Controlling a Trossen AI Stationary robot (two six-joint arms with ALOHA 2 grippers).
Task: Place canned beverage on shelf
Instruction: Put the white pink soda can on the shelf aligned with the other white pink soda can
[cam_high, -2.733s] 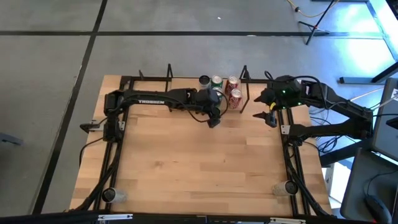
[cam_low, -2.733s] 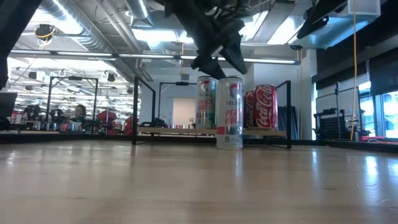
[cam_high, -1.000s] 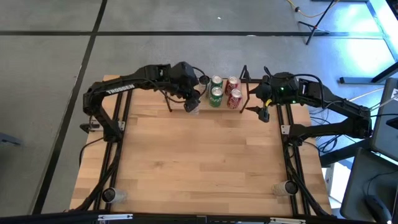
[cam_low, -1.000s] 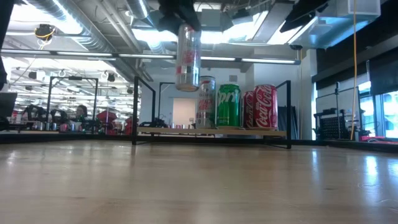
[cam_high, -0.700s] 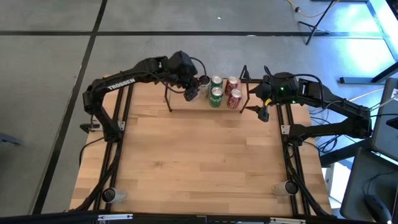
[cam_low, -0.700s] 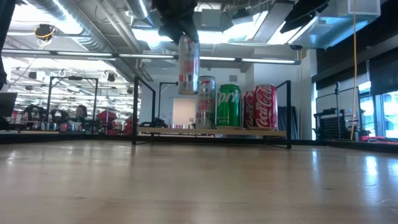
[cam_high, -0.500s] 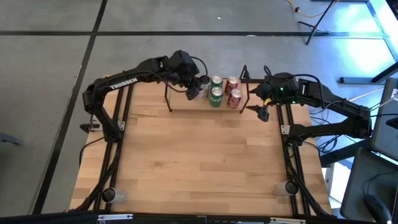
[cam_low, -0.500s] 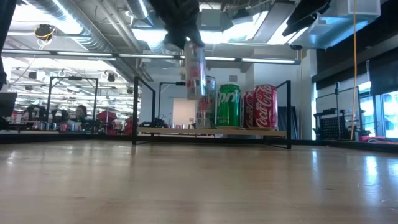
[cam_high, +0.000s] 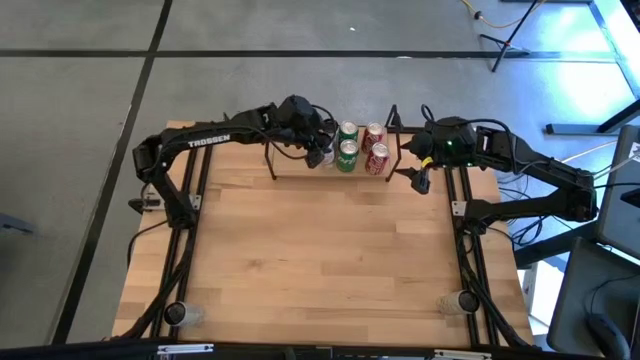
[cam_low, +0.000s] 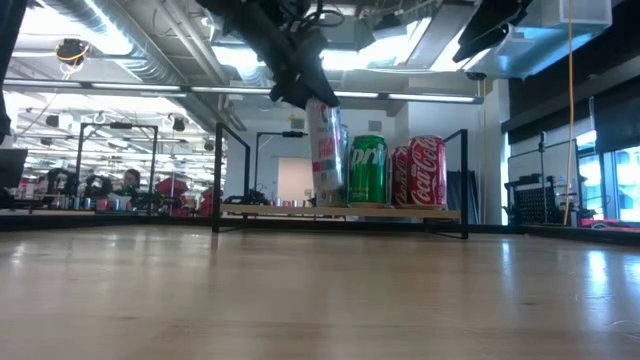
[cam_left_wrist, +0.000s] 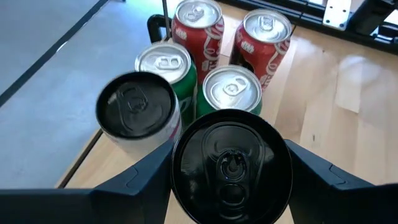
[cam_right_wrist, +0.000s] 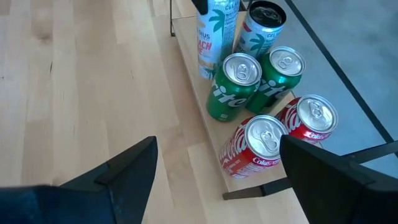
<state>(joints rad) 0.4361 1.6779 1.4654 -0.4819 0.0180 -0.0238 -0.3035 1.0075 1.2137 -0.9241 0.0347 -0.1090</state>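
Black-topped can (cam_left_wrist: 231, 163) tight between left gripper (cam_left_wrist: 227, 171) jaws, above shelf (cam_right_wrist: 202, 127).

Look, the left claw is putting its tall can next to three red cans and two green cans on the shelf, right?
Not quite: the right wrist view shows two red cans, not three. The left claw holds the tall can beside them and the two green cans on the shelf.

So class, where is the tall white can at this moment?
The tall white can hangs tilted in the left tool, at the shelf, on the green can's left in the low view.
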